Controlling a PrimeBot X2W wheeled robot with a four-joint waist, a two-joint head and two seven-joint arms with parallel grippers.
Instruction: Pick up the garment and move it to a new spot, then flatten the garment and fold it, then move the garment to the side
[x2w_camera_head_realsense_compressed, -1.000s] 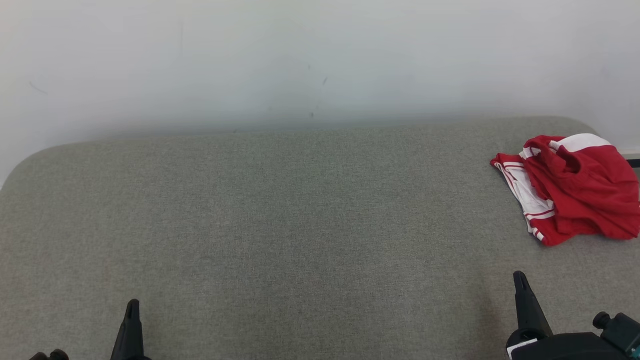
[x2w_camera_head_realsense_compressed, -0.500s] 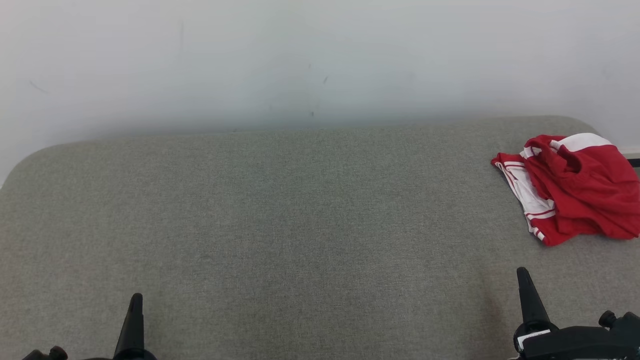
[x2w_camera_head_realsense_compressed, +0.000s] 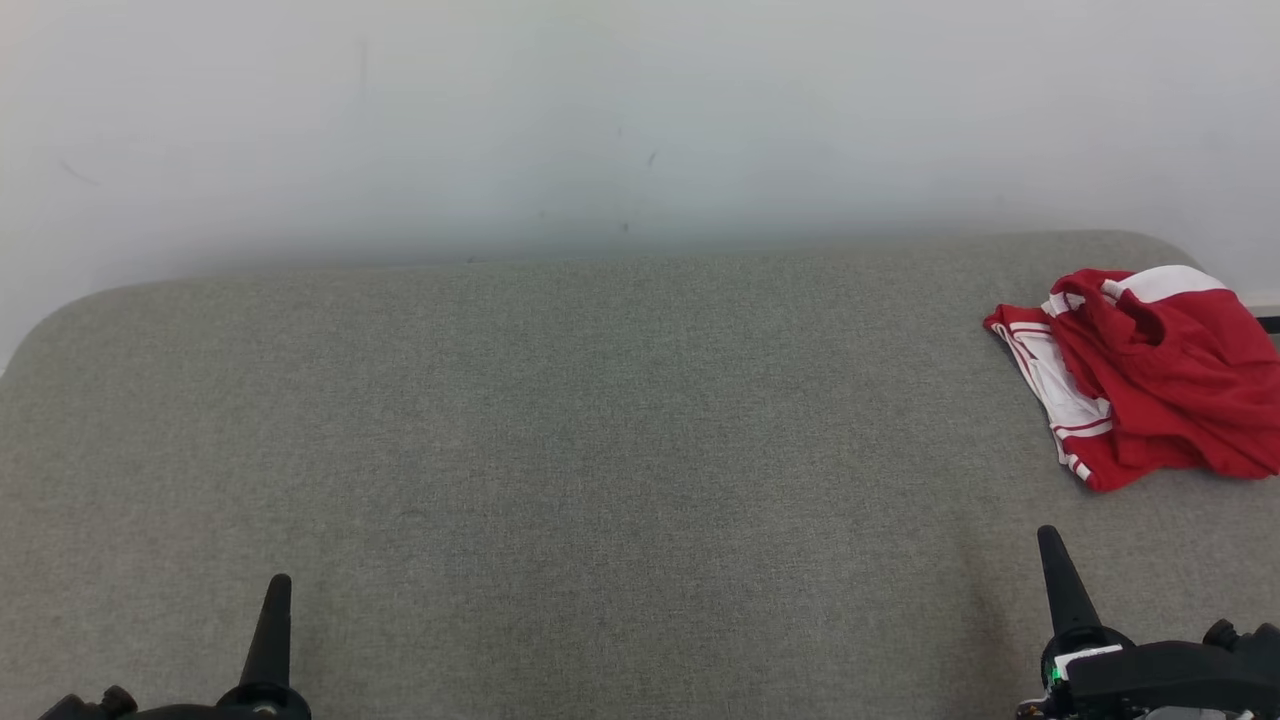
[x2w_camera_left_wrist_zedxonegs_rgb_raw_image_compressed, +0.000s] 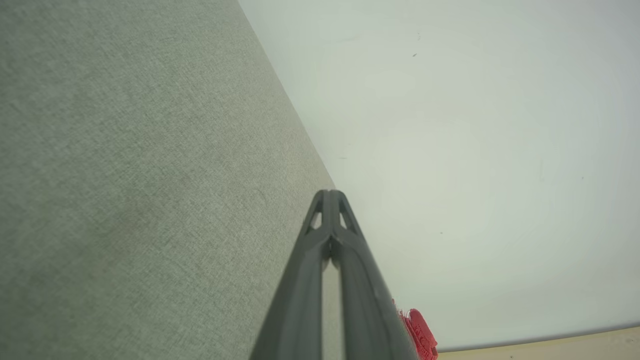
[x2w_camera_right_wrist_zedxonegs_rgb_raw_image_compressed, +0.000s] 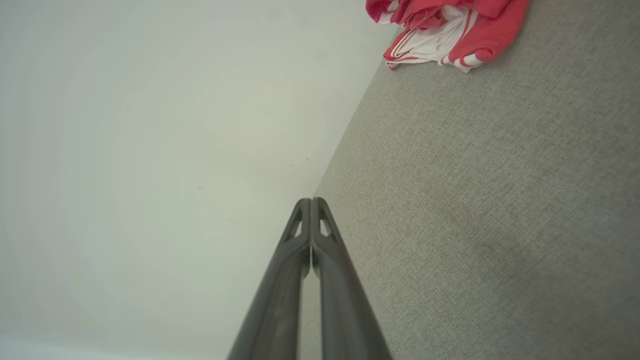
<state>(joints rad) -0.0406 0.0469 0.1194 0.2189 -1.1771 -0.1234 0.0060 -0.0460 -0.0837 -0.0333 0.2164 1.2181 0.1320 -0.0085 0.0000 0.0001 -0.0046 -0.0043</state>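
Head view first: the red-and-white garment sits bunched at the far right of the grey desk, just short of the rounded corner, and its right side runs out of the picture. The left claw pokes up at the bottom left and the right claw at the bottom right. Both are well apart from the cloth, with a broad stretch of desk between them.

Over to the left wrist view: the left claw is clenched, finger against finger, grasping nothing. It points along the desk toward the pale wall, and a sliver of red garment peeks out beside its fingers.

Right wrist view now: the right claw is clenched and empty as well. The garment lies rumpled up ahead, its white striped panel facing this way.

That heap off to the side fits two readings: a garment waiting to be fetched, or one already set aside, though loosely rather than neatly.

Now the hazards. The cloth lies close to the desk's edge, so a sideways nudge from a clenched claw could push it over. A pinch on the top layer alone would let the rest unfurl and drag. A tip driven in too low could snag the desk's woven cover.
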